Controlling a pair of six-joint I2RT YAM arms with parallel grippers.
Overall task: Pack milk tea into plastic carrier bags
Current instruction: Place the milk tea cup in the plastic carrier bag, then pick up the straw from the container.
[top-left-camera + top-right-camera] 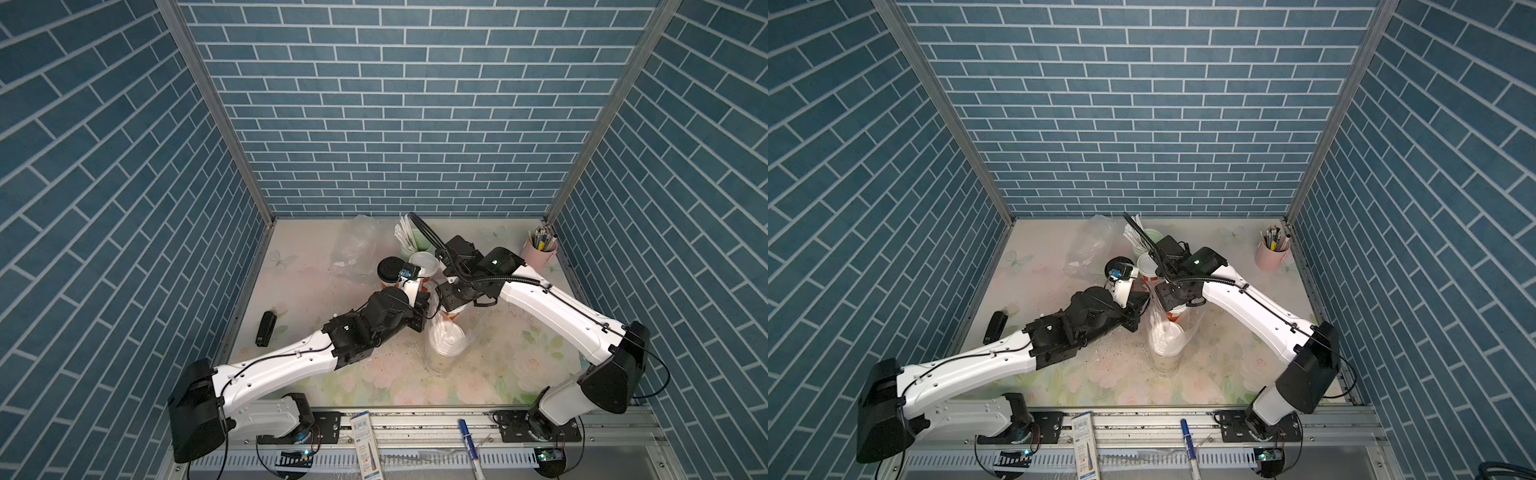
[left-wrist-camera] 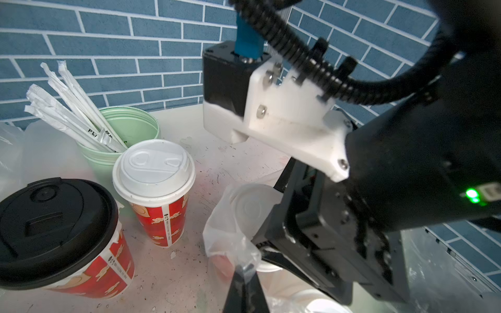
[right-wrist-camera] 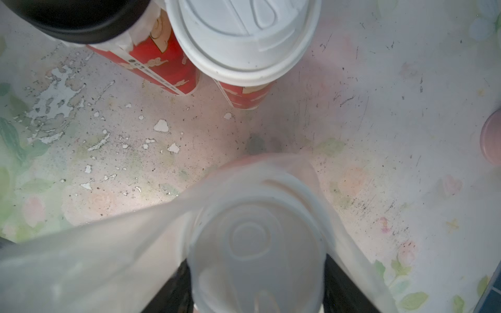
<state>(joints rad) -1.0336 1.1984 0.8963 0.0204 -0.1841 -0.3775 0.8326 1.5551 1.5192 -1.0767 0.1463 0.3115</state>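
Left wrist view only: left claw clenched on bag, "PL" on straw. Right wrist view: right claw grasping white-lidded cup

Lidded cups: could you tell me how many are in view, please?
4. The black-lidded red cup and white-lidded red cup stand together; the right gripper holds the orange cup; the cream cup stands inside the carrier bag.

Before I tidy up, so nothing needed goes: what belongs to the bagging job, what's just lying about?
Job: lidded paper cups: red black-lidded, red white-lidded, orange, cream; clear plastic bags: central bag, rear bag.
Lying about: mint-green straw cup, pink pen cup.
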